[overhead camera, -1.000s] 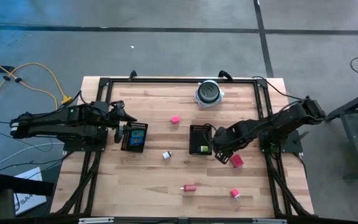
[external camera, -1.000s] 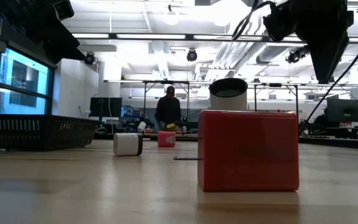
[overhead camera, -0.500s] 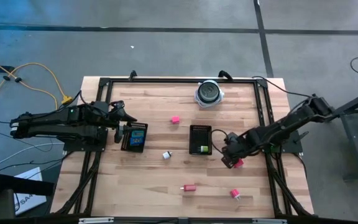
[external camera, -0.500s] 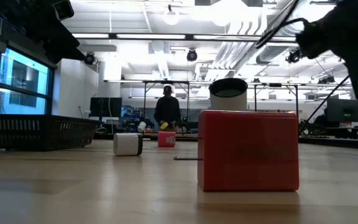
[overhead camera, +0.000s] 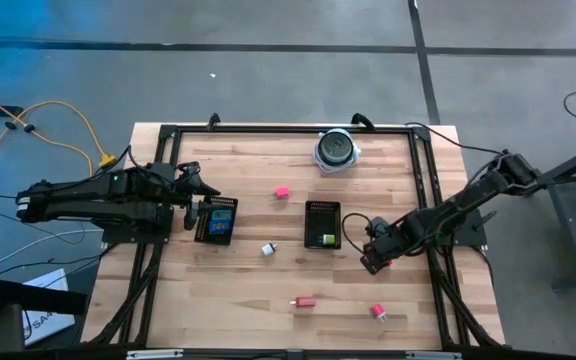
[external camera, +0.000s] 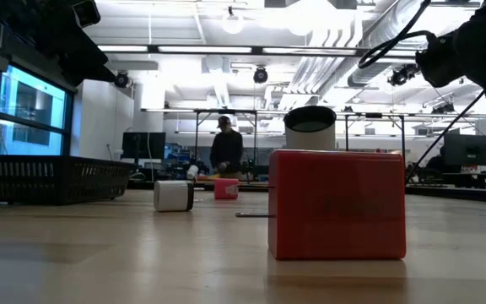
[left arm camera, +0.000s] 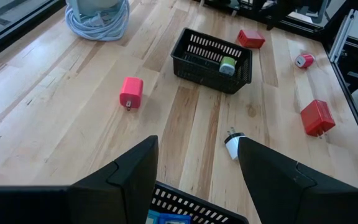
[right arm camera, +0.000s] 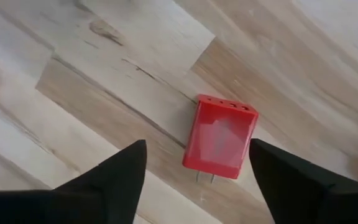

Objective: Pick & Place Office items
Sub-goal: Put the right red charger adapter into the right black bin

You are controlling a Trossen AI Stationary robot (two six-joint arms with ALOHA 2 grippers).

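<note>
- Right pincer [overhead camera: 370,262] sits at the lower right of the high view, right of the centre tray [overhead camera: 323,224]; its fingers [right arm camera: 120,171] stand wide apart, holding nothing.
- Right wrist view: a red plug block [right arm camera: 220,136] lies flat on the worktop [overhead camera: 248,285], prongs pointing toward the bottom of the picture, between the two fingers but touching neither.
- Left pincer [overhead camera: 195,206] hangs at the left edge of the left tray [overhead camera: 216,220], centre left in the high view; its fingers [left arm camera: 126,171] are parted with nothing between them.
- Left tray holds a blue item [overhead camera: 223,215].
- Centre tray holds a green item [overhead camera: 327,239], seen against its near wall in the left wrist view.
- Loose on the worktop in the high view: a pink block [overhead camera: 282,192] above centre, a white plug [overhead camera: 267,249] between the trays, a red block [overhead camera: 306,300] at lower centre, a pink plug [overhead camera: 378,312] at lower right.
- Round grey-and-black disc [overhead camera: 336,150] stands at the upper edge of the worktop.
- Low view: a person [external camera: 227,150] stands in the room beyond.
</note>
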